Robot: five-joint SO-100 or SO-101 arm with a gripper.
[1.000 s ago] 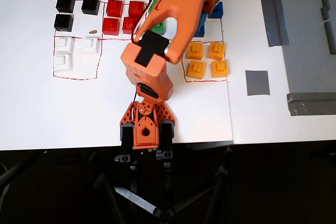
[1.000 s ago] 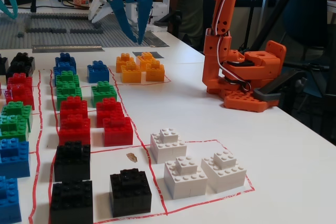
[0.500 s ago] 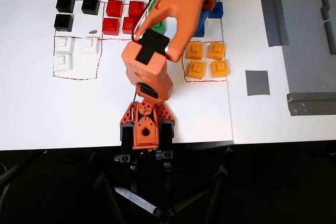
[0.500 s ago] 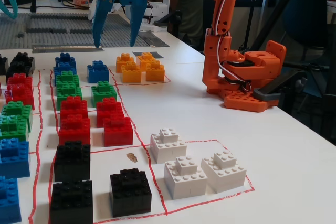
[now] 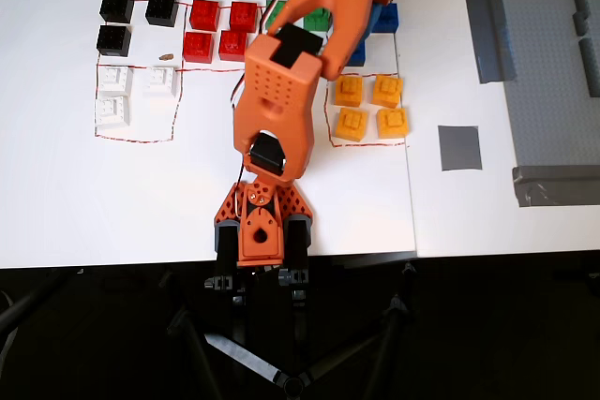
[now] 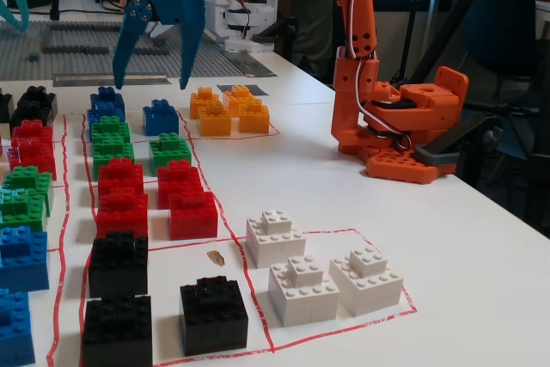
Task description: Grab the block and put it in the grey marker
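Your claw (image 6: pixel 149 85) hangs apart and empty above the far blue block (image 6: pixel 161 116), positioned to descend on it; the grey marker (image 5: pixel 459 147) lies well right.

Orange arm (image 5: pixel 281 91), blue fingers (image 6: pixel 125 36), white-red cables

From overhead your arm (image 5: pixel 300 53) covers most of the block (image 5: pixel 383 18) and part of the nearby green blocks (image 5: pixel 317 18). In the fixed view, the yellow blocks (image 6: pixel 230 111) hide most of the grey marker (image 6: pixel 222 88).
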